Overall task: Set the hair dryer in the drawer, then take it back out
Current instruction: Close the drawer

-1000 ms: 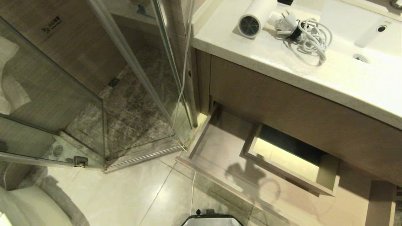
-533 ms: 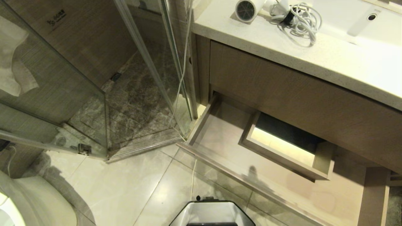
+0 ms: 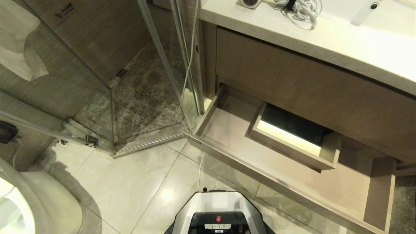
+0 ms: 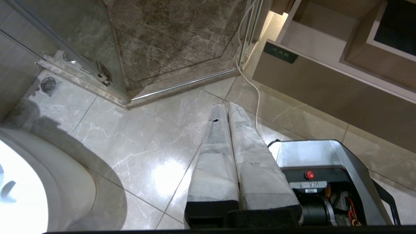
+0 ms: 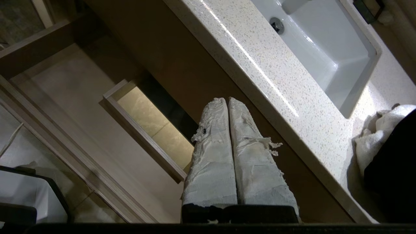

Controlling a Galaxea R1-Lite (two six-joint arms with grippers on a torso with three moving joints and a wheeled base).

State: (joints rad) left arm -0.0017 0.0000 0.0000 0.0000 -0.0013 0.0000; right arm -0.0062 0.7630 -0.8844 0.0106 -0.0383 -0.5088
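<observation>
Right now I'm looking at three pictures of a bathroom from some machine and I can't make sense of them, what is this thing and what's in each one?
It is a wheeled robot with two arms, each ending in a gripper.

The head view looks down from the robot's head. Its grey base sits on the tiled floor, facing a vanity whose wide wooden drawer is pulled open with nothing in it. At the top edge, on the countertop, lie the hair dryer and its bundled white cord. A glass shower stall stands to the left.

The other two pictures come from cameras on the wrists. The left gripper hangs over the floor beside the base, its wrapped fingers pressed together. The right gripper is shut too, in front of the vanity below the sink. Neither holds anything.
</observation>
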